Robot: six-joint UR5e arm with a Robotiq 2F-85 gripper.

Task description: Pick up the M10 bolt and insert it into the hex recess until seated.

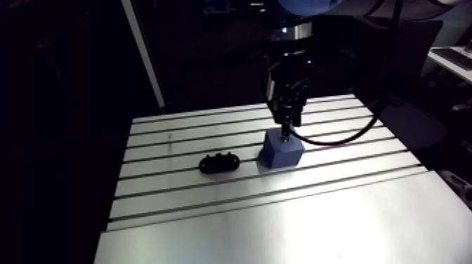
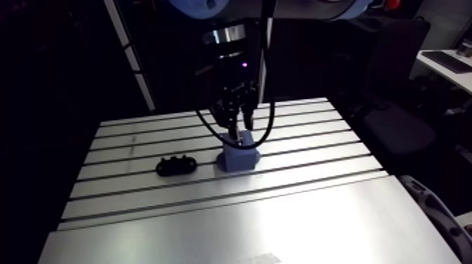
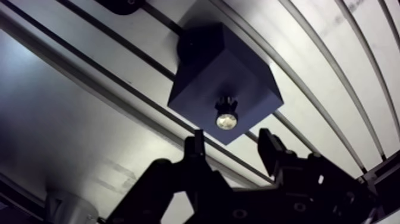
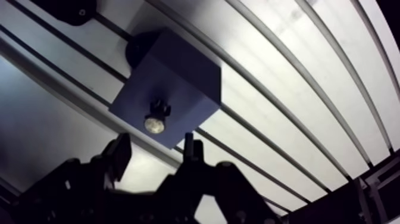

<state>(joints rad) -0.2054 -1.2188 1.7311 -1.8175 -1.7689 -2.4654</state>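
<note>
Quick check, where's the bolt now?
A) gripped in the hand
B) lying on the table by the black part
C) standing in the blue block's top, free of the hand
C: the bolt stands in the blue block, with the hand open and clear of it.

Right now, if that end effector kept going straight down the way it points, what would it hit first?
Most likely the bolt standing in the blue block, just ahead of the open end effector; its fingers might straddle it instead.

bolt (image 3: 226,114) base hidden, seemingly inside block (image 3: 205,68)
</note>
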